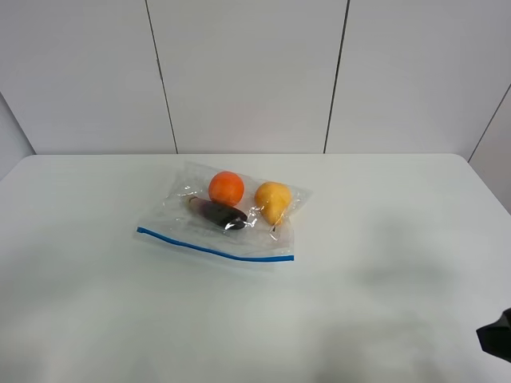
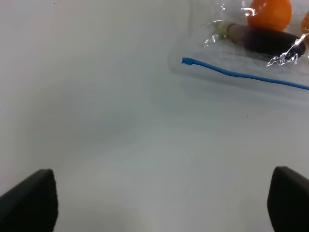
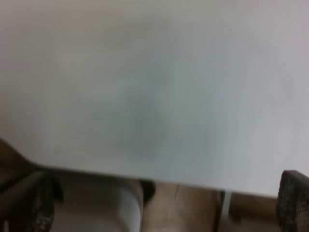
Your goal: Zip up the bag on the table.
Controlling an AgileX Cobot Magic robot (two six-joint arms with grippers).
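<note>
The clear bag (image 1: 209,233) lies flat in the middle of the white table (image 1: 80,303). Its blue seal strip (image 1: 215,249) runs along the near edge. An orange (image 1: 226,188), a yellow pear (image 1: 272,200) and a dark purple eggplant (image 1: 220,214) show through it. In the left wrist view my left gripper (image 2: 159,208) is open and empty, and the bag's strip end (image 2: 186,61) lies well ahead of it. My right gripper (image 3: 161,203) is open and empty at the table's edge, far from the bag. A dark part of it (image 1: 497,335) shows at the near right corner.
The right wrist view is blurred and shows the table's edge (image 3: 145,174) with floor and a pale table leg (image 3: 120,208) below. Grey wall panels (image 1: 247,72) stand behind the table.
</note>
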